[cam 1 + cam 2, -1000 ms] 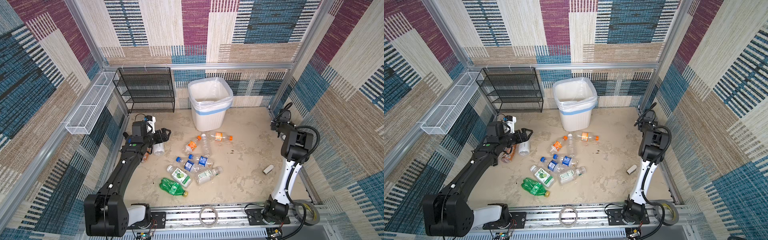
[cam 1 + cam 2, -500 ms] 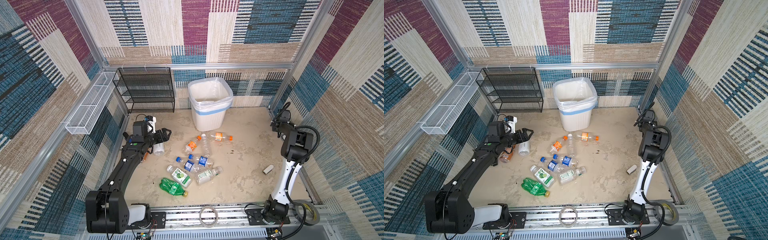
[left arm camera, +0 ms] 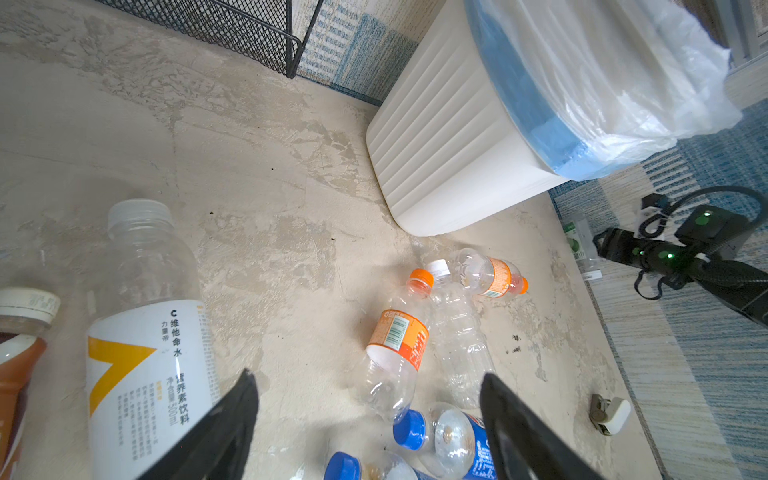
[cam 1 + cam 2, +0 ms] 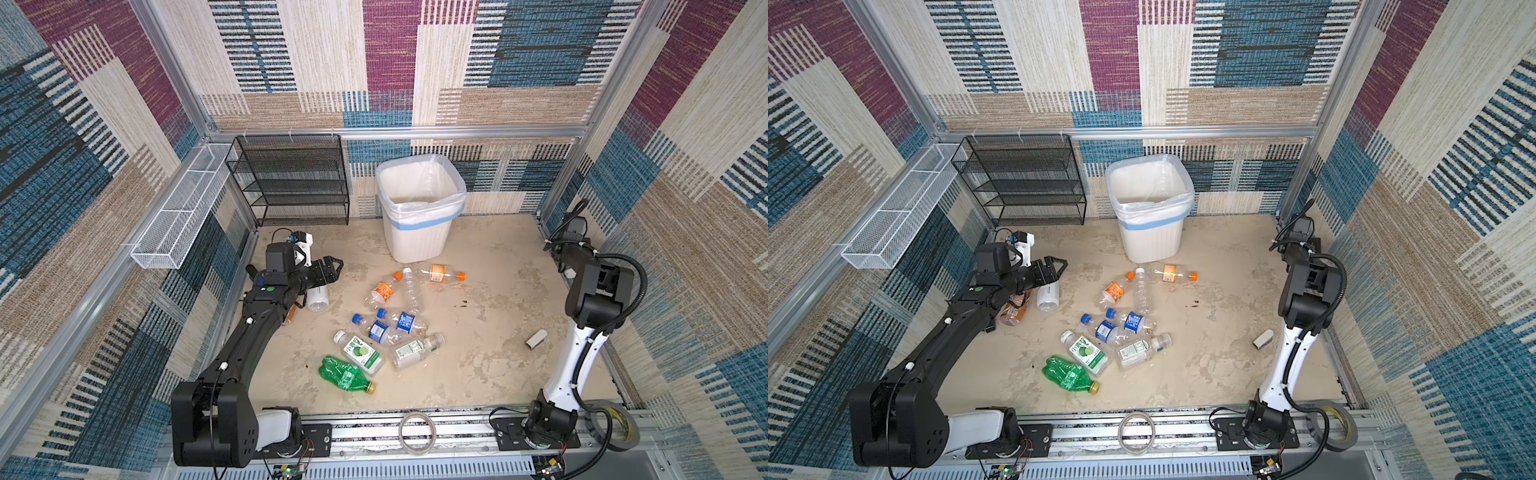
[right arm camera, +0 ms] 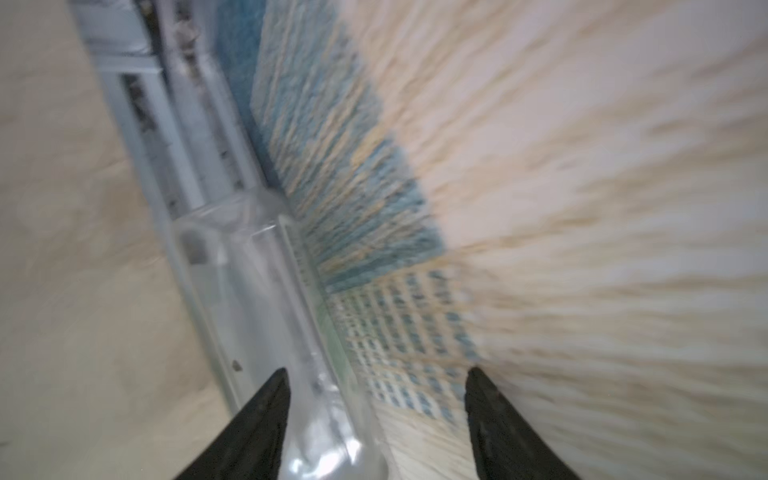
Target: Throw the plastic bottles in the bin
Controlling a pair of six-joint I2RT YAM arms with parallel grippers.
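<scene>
Left fingers (image 3: pixel 224 432) spread, open floor (image 3: pixel 270 187) below; right fingers (image 5: pixel 257 432) hugging wall (image 5: pixel 582 166)

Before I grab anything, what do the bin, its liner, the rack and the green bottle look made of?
Bin: rigid white plastic, matte, by its moulded ribs.
Liner: thin translucent plastic film with a blue band; it wrinkles and drapes over the rim.
Rack: probably black-coated metal, wire frame with mesh shelves.
Green bottle: thin clear-green plastic, glossy, crushed and creased.

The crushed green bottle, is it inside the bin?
No, the crushed green bottle lies on the floor, apart from the bin.
</scene>
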